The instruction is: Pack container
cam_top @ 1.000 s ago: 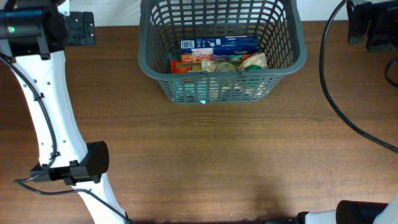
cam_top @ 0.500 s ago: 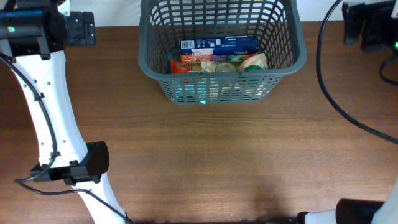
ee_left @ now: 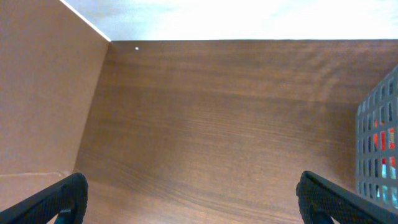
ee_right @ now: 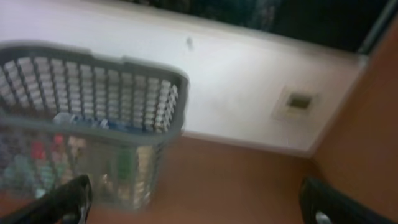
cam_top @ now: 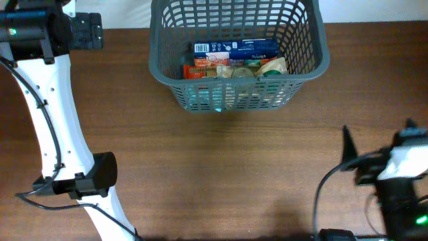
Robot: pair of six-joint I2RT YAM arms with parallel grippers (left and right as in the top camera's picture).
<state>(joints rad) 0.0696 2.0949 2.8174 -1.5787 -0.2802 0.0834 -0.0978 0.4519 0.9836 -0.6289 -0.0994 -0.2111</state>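
The container, a dark grey lattice basket [cam_top: 322, 61], stands at the table's far middle. It holds a blue box [cam_top: 235, 47], an orange packet [cam_top: 200, 69] and other groceries. My left gripper [cam_top: 85, 31] is at the far left, open and empty over bare table [ee_left: 193, 205]; the basket's wall [ee_left: 379, 143] shows at its right. My right gripper [cam_top: 349, 159] is at the near right, open and empty [ee_right: 199, 205]. Its blurred view shows the basket [ee_right: 93, 65] ahead to the left.
The left arm's white link and black joint [cam_top: 93, 175] lie along the table's left side. A black cable [cam_top: 321, 201] loops by the right arm. A white wall [ee_right: 249, 93] stands behind the table's far edge.
The right arm has swung from the far right corner down to the near right of the table. The left arm and the basket have not moved.
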